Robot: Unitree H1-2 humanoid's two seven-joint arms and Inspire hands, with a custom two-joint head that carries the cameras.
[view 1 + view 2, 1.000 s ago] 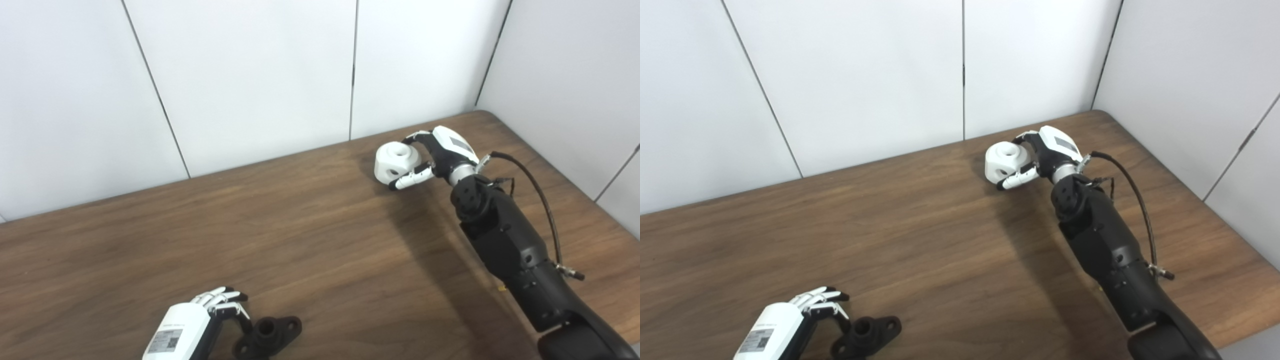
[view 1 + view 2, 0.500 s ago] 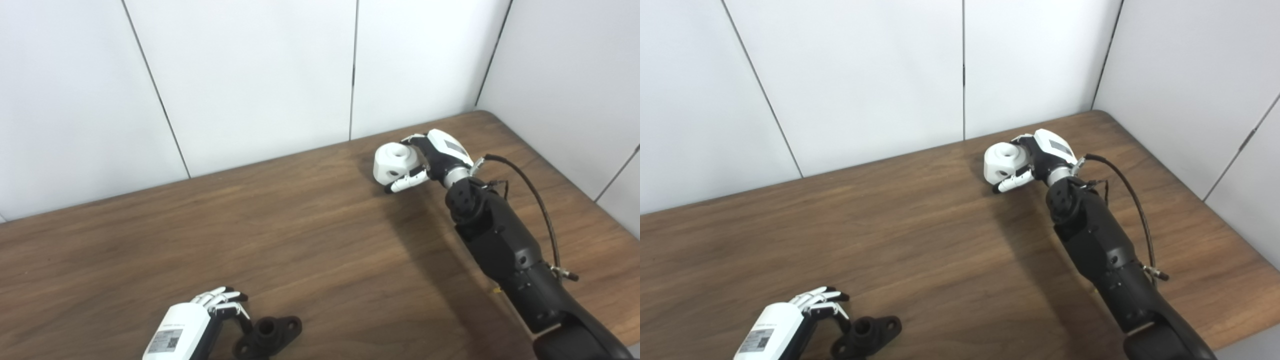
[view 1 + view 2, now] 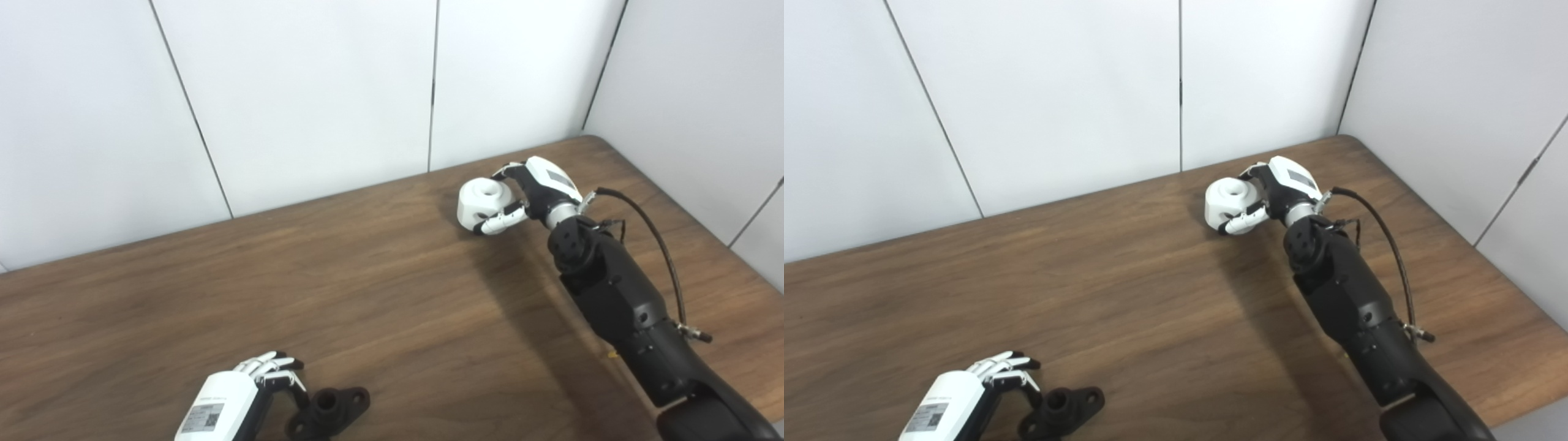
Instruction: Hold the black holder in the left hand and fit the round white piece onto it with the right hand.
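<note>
One round white piece (image 3: 484,201) clasped by right hand (image 3: 531,195), one black holder (image 3: 329,408) beside half-closed left hand (image 3: 245,398).

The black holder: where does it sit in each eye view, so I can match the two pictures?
Left eye view: black holder at the bottom edge, left of centre, just right of the left hand.
Right eye view: same holder, nearer the bottom-left corner, again beside that hand.
Shared landmark: the round white piece in the right hand near the table's far right.
</note>
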